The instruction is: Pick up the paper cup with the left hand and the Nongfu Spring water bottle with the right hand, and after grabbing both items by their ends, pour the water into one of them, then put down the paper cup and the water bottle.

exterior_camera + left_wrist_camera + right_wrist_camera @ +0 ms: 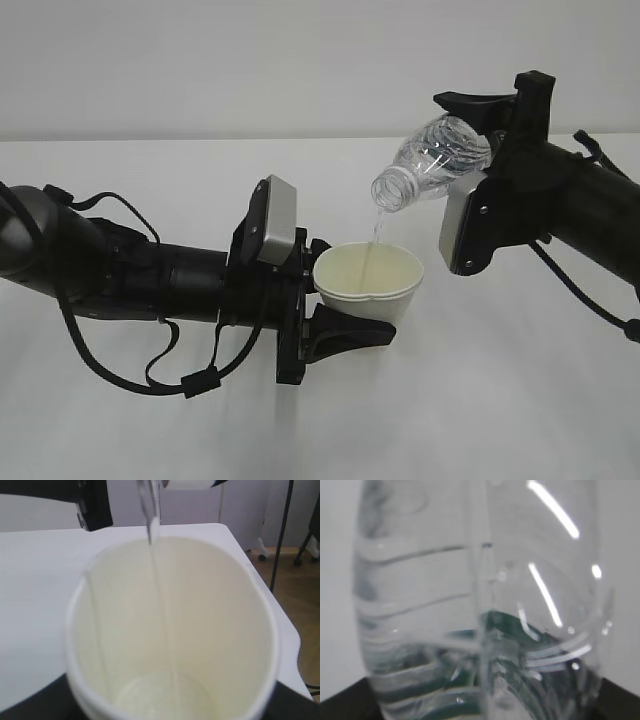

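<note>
My left gripper [318,297] is shut on the white paper cup [368,286], holding it upright above the table; its black jaws clasp the cup's left side and base. From the left wrist the cup [170,645] fills the view, cream inside. My right gripper [490,150] is shut on the rear end of the clear Nongfu Spring water bottle [432,160], tilted mouth-down to the left over the cup. A thin stream of water [376,235] falls from the neck into the cup. The right wrist view shows the ribbed bottle [480,605] close up with green label tints.
A white table [520,400] spreads under both arms, and its right edge [287,625] shows in the left wrist view with wooden floor beyond. Black cables [150,370] loop under the left arm.
</note>
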Controlling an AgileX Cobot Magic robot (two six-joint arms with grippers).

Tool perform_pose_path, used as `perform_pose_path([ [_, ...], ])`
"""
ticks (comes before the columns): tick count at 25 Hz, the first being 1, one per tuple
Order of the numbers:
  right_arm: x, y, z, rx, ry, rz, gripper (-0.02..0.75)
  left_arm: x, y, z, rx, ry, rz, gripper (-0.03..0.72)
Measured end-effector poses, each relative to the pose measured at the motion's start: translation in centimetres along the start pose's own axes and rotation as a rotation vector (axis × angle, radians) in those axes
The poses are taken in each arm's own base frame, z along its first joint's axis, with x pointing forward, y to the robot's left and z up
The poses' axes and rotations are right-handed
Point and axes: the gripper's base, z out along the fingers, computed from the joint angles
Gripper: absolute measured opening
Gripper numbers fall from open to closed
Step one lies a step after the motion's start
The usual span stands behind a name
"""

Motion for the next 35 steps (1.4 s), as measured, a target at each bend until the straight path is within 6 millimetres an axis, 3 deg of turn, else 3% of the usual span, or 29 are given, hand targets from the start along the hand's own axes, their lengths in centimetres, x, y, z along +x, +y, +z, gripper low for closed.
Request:
perform_pose_path([
  [35,-0.03,-0.17,0.0,0.018,-0.004,-0.001,0.494,-0.03,0.06,0.0,-0.007,-0.003,-0.003,0.41],
])
